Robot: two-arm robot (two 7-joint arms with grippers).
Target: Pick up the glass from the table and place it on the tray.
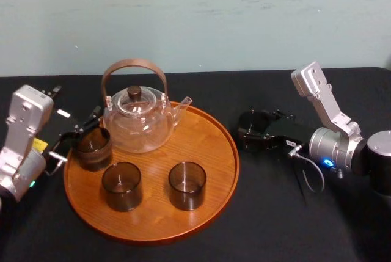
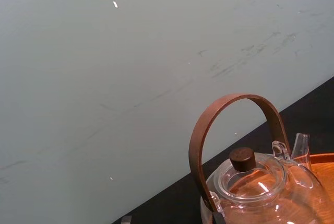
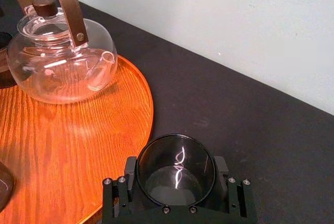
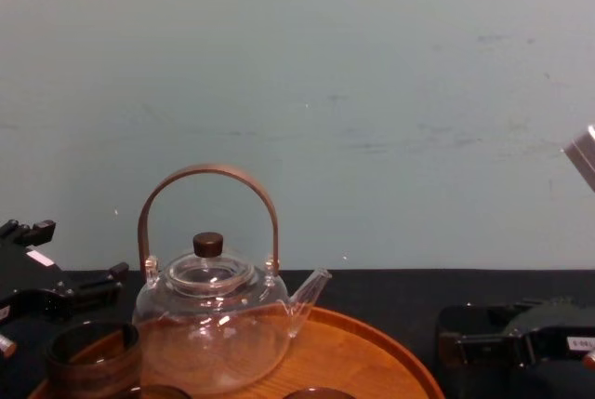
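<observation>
Right gripper (image 1: 252, 132) clamped on the glass (image 3: 176, 167), off the tray (image 1: 208, 152).
Your glass stands on the black table (image 1: 275, 213), just right of the tray's rim. Left gripper (image 1: 76, 135) sits at the tray's left rim; its grip cannot be told.

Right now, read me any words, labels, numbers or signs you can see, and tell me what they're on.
None can be read.
On the left gripper, a white sticker: too small to read.
On the right gripper, shut on the glass, a white tag: blurred.
The teapot, the tray and the other glasses: no markings visible.
</observation>
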